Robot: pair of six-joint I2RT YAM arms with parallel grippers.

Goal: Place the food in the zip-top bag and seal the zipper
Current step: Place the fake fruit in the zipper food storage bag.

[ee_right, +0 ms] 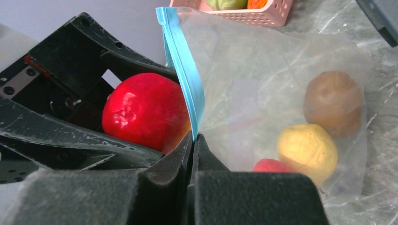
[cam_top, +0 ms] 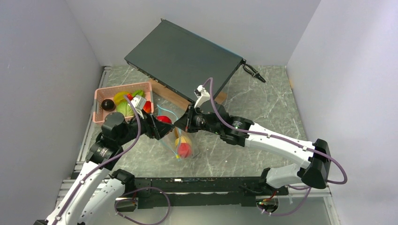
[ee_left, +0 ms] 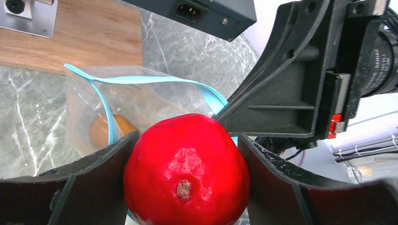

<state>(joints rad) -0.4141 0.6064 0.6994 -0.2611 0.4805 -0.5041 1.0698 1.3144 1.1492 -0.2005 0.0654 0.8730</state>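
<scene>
Red toy fruit (ee_left: 187, 171), glossy and round, clamped between the black fingers of the left gripper (cam_top: 158, 126), pressed on both sides. Sits right at the open mouth of the zip-top bag (ee_right: 263, 79), just beside the teal zipper (ee_right: 185, 79); whether already past the lip, cannot tell. Right gripper (ee_right: 194, 140) pinched fully closed on that zipper, holding one lip of the mouth up off the grey marble table (cam_top: 267, 108), with the strip rising straight out from between its fingertips. Mouth spread in a loop, seal not made. Inside the clear plastic, three pieces: a brownish-orange piece (ee_right: 333, 101) uppermost in the right wrist view, a yellow piece (ee_right: 307, 150) just below it, a red piece (ee_right: 274, 165) partly hidden behind the gripper. Lower end of the bag down on the table between the two arms. Off to the left, in the pink basket (cam_top: 99, 93), more food: a dark purple piece (cam_top: 108, 104) and a green piece (cam_top: 123, 109) among others. Behind, a black box (cam_top: 183, 56) resting partly on a wooden board (cam_top: 166, 92).
</scene>
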